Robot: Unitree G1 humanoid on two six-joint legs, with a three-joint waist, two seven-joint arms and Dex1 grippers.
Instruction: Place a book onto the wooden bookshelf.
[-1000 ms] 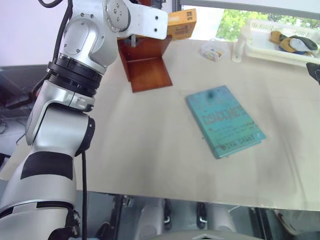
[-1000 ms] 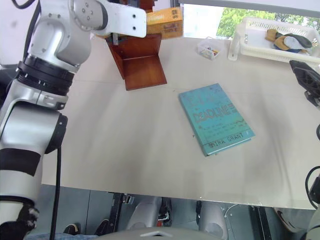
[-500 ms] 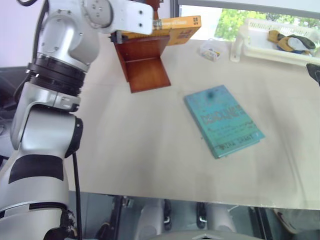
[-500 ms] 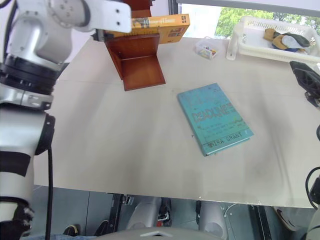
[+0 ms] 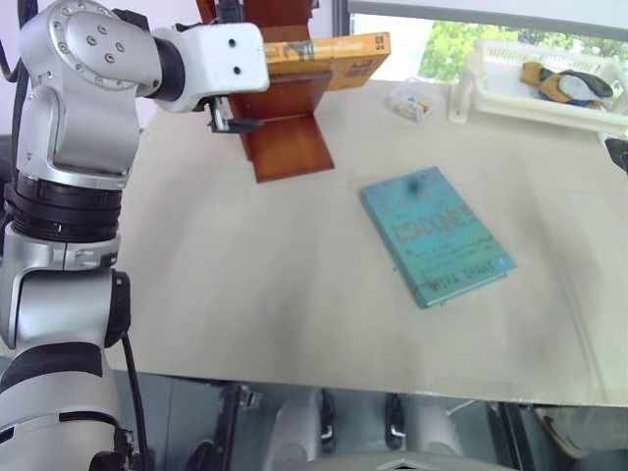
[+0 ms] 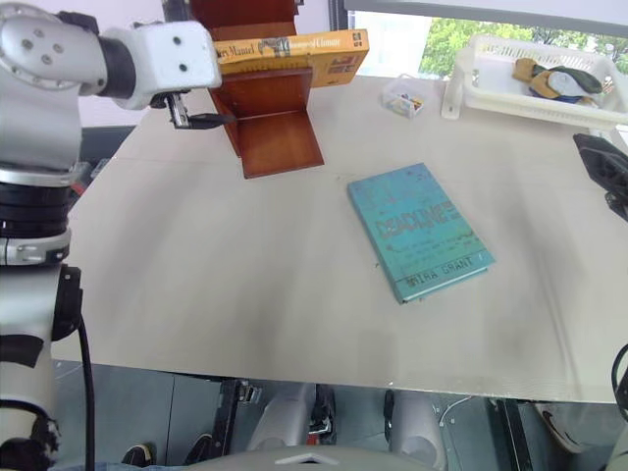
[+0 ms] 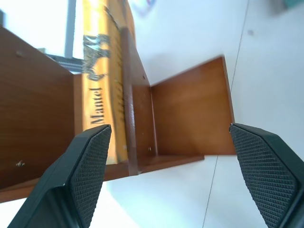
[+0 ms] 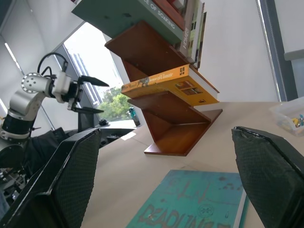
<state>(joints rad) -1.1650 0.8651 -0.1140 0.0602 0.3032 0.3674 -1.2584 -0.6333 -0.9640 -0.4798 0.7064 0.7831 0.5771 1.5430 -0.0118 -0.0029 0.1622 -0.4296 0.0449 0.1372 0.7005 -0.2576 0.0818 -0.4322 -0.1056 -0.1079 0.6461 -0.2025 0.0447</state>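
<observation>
1. Book (image 6: pixel 294 55): orange-yellow, lying flat on a tier of the wooden bookshelf (image 6: pixel 270 123) at upper centre-left of the right eye frame; right end overhanging the tier's edge, spine with dark print facing the camera.
2. Left gripper (image 6: pixel 199 108): at upper left of the frame, just left of the bookshelf's solid side panel, at about the book's level; fingers spread wide, nothing between them, apart from the book.
3. Left wrist view: book's spine (image 7: pixel 97 76) resting on the tier board, at the left edge of the gap between the two black fingers (image 7: pixel 88 166); no contact visible.
4. Right gripper (image 8: pixel 166 190): fingers standing far apart in the right wrist view, holding nothing; bookshelf and book beyond them at frame centre.
5. Further books (image 8: pixel 187 16) stored on a higher tier, at the top of the right wrist frame.
6. Table (image 6: pixel 245 285): pale beige, matte, taking up most of the right eye frame.
7. Teal book (image 6: pixel 419 231): flat on the table, right of centre, well apart from the bookshelf.
8. Small clear box (image 6: pixel 404 96): upper centre-right, near the table's far edge.
9. White basket (image 6: pixel 530 83): upper right corner, with cloth-like items inside.
10. Window with green foliage (image 6: pixel 461 34): along the top edge, behind the table.
</observation>
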